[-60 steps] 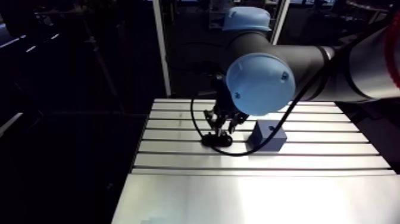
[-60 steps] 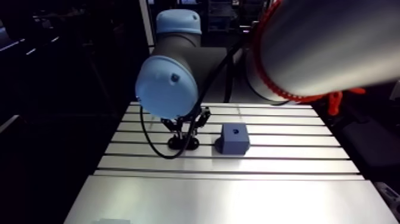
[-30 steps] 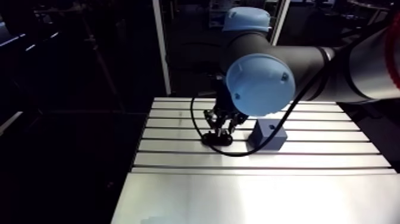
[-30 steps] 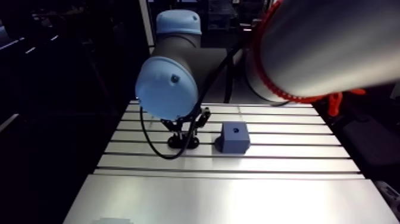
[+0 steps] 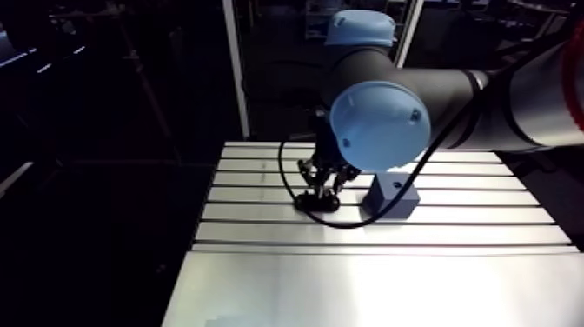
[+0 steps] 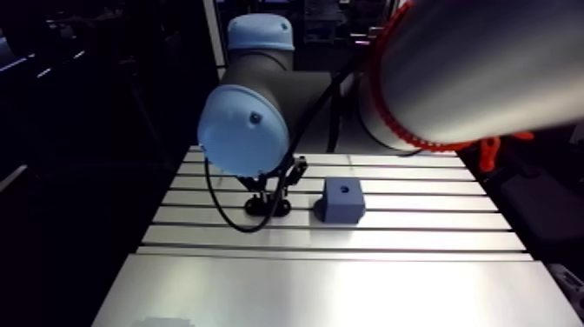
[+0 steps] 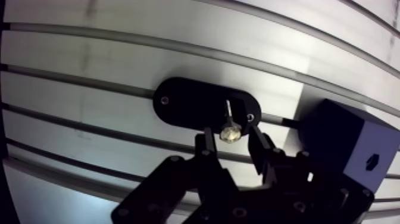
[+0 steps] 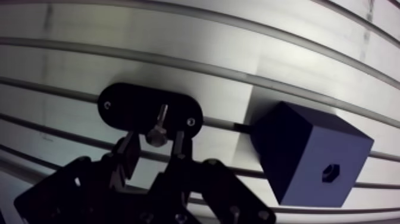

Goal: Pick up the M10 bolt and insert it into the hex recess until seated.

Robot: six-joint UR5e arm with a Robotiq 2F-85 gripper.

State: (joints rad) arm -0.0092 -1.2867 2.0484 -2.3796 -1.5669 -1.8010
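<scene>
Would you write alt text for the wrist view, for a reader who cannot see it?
The gripper has its fingers apart on either side of the head of a bolt, which rises from a black oval holder on a slotted aluminium table. Beside the holder sits a dark blue block with a hex recess in one face.

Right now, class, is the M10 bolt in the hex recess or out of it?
Out. The bolt sits on the black holder between the open tool's fingers; the block's hex recess shows empty.
</scene>
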